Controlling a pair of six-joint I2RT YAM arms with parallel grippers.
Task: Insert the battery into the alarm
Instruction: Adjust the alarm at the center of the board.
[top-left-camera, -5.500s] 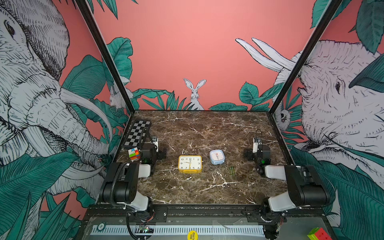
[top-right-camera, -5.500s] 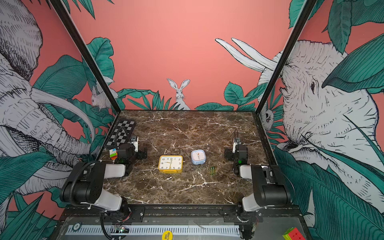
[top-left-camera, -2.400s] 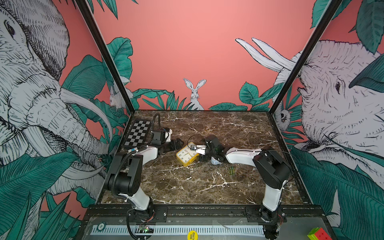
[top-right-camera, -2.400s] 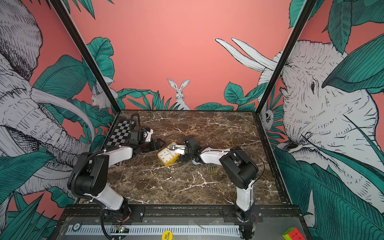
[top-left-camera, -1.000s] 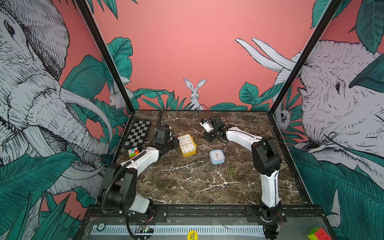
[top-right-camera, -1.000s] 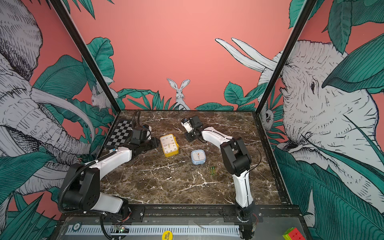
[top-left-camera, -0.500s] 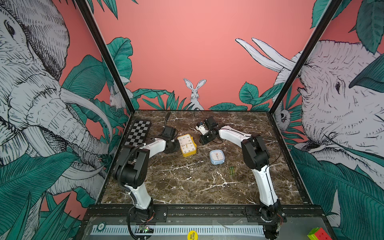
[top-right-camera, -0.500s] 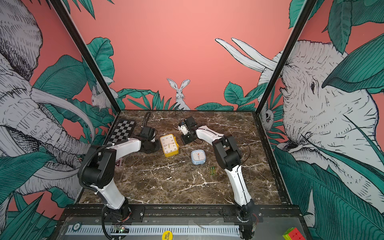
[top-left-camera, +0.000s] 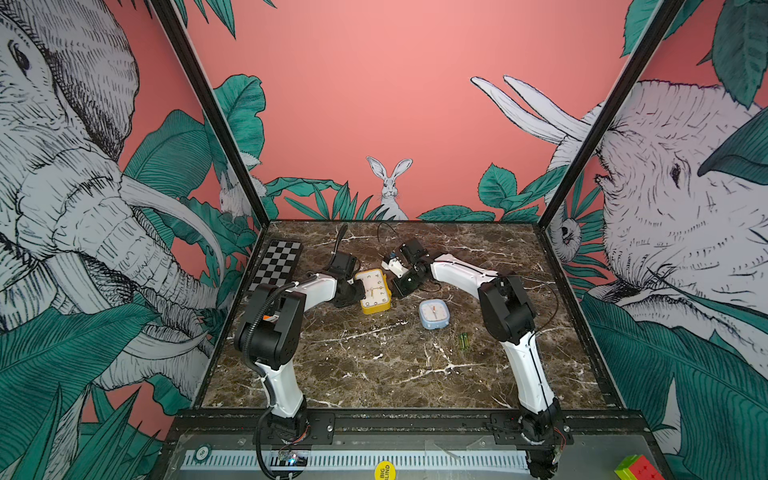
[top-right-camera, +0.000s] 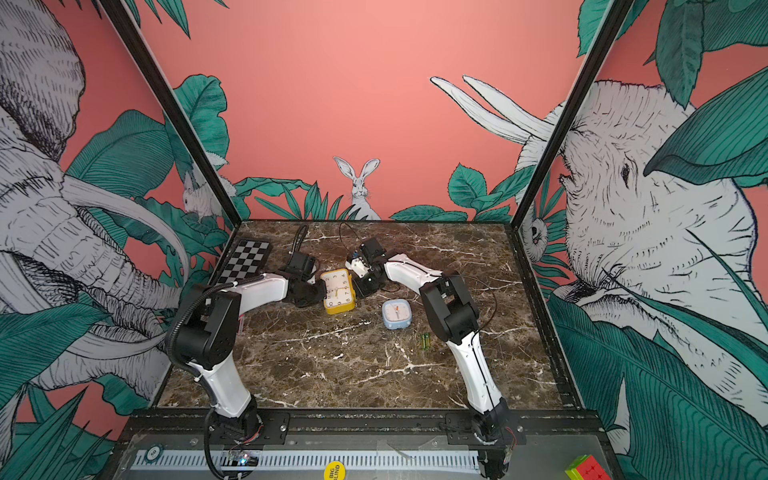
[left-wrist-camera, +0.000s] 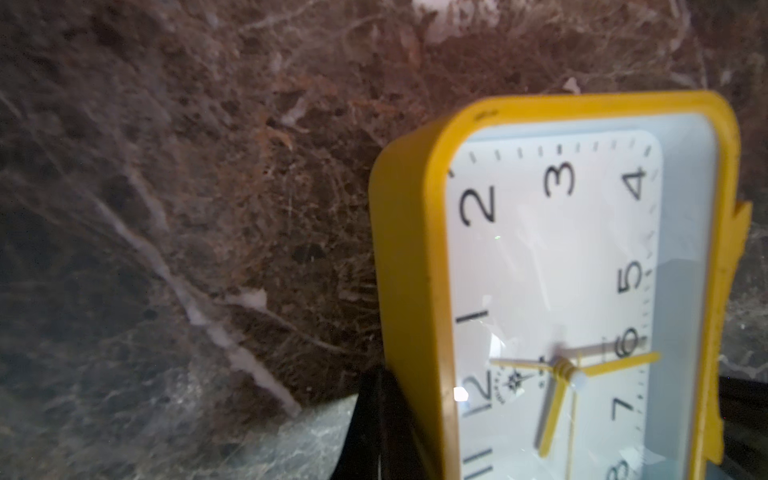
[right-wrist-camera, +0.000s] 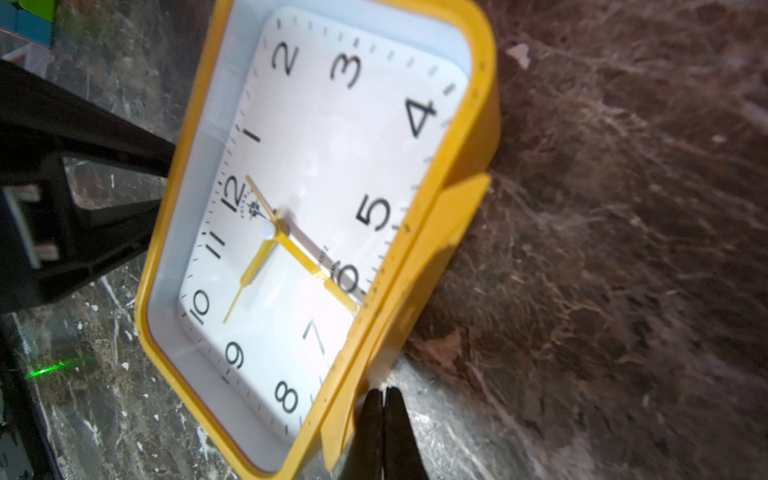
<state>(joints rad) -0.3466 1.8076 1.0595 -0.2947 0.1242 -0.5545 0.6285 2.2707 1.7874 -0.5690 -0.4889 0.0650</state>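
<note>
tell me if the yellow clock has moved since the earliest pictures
Yes. The yellow clock has shifted rearward and turned, now sitting farther back than the blue clock, which stayed put.

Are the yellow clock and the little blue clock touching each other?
Apart. Both top views show bare table between the yellow clock and the blue clock.

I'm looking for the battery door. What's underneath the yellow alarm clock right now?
The yellow alarm clock lies face up on the marble table, with marble showing beside it. Its back faces down, so any battery door there, or anything beneath it, is covered.
</note>
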